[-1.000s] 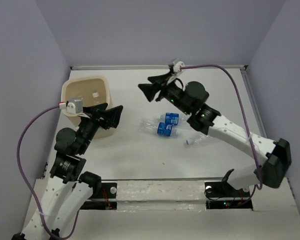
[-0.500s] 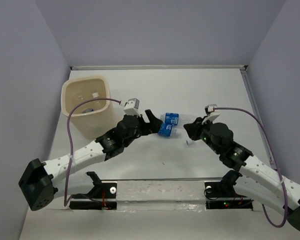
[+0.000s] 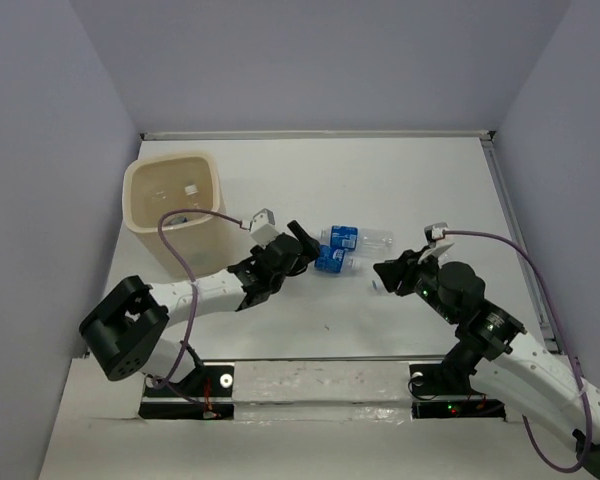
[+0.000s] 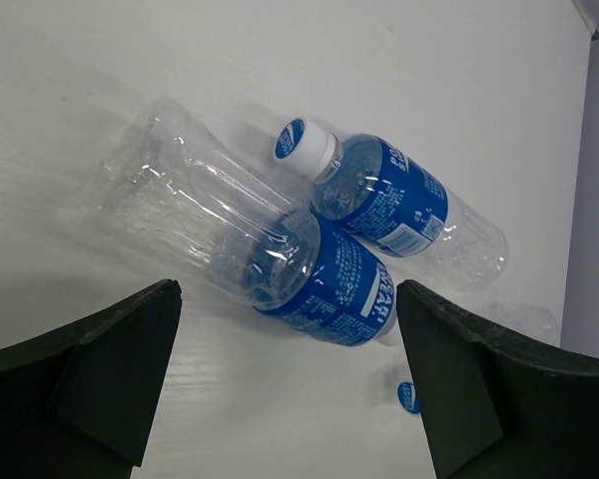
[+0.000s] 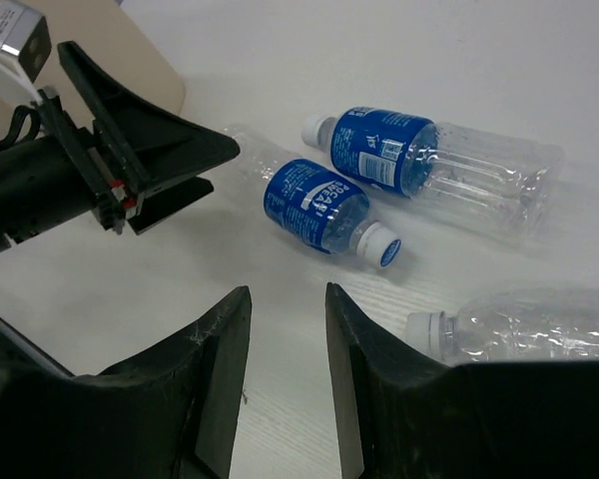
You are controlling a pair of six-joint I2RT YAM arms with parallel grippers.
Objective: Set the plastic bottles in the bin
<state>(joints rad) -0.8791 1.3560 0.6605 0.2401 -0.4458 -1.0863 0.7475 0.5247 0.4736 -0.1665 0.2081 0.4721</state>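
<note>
White desk point(image 3: 420, 190), three plastic bottles point(image 3: 355, 238) lying mid-surface, well right of the bin point(image 3: 127, 195). Left end effector point(image 3: 300, 247) spread wide just before a labelled bottle point(image 3: 330, 258); right end effector point(image 5: 285, 299) partly open, empty, near an unlabelled bottle point(image 5: 539, 324)

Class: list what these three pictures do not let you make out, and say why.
- Bin contents: top view, pale bits inside, too small to identify.
- Unlabelled bottle: right wrist view, base cut off by the right edge; top view, mostly hidden under the right pincer.
- Same bottle, left wrist view: only cap and a sliver show past a finger.
</note>
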